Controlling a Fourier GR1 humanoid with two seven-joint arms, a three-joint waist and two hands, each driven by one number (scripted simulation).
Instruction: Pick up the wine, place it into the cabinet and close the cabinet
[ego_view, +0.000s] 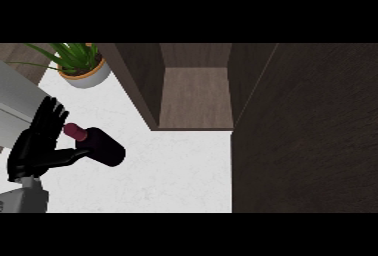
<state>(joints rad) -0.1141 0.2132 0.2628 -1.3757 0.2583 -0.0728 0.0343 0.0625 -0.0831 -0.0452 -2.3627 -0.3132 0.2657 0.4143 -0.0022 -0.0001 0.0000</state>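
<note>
**Wine bottle beside the left hand, cabinet open**

A potted plant (83, 67) is seen at the far left of the white desk (177, 170). The open cabinet (196, 95) lies far and to the right, its dark door (306, 130) filling the right side. The wine bottle (100, 142) is standing on the desk at the left, just beside the left hand (37, 147). The fingers (50, 112) are held straight and spread, the thumb reaching toward the bottle; nothing is gripped.

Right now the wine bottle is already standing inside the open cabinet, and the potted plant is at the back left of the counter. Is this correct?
Not quite. In the head view the wine bottle is on the counter, beside the left hand, not inside the open cabinet. The potted plant is at the back left.
</note>
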